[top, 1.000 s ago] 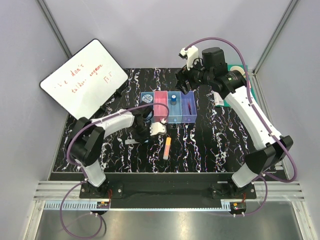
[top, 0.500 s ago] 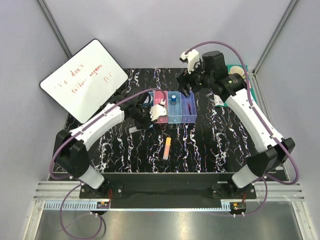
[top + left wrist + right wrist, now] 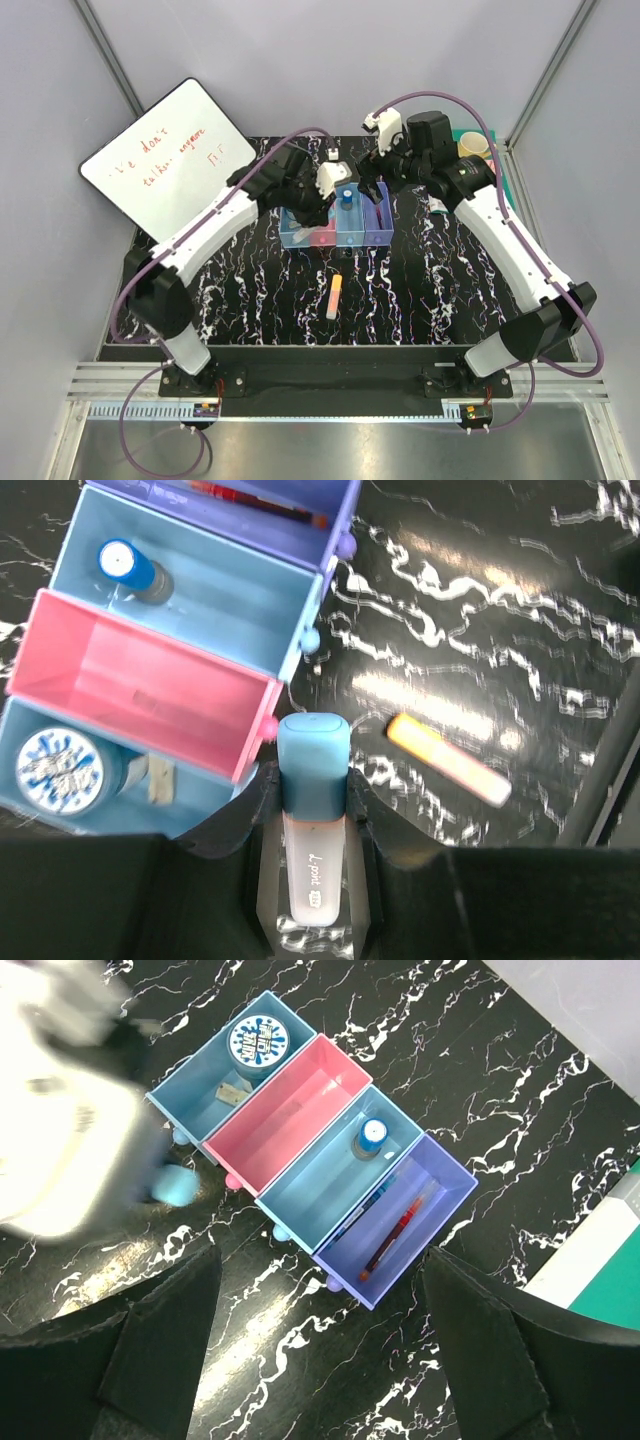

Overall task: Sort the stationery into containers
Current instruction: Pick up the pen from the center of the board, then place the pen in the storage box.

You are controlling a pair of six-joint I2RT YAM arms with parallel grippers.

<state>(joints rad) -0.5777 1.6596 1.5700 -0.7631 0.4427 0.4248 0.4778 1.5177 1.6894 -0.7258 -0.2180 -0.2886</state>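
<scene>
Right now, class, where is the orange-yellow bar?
In the top view the orange-yellow bar lies loose on the black table, near the centre, just on the near side of the row of bins, outside all four.

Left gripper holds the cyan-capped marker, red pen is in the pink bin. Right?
No: the red pen lies in the purple bin, not the pink bin, as the right wrist view shows. The left gripper does hold the cyan-capped marker.
</scene>
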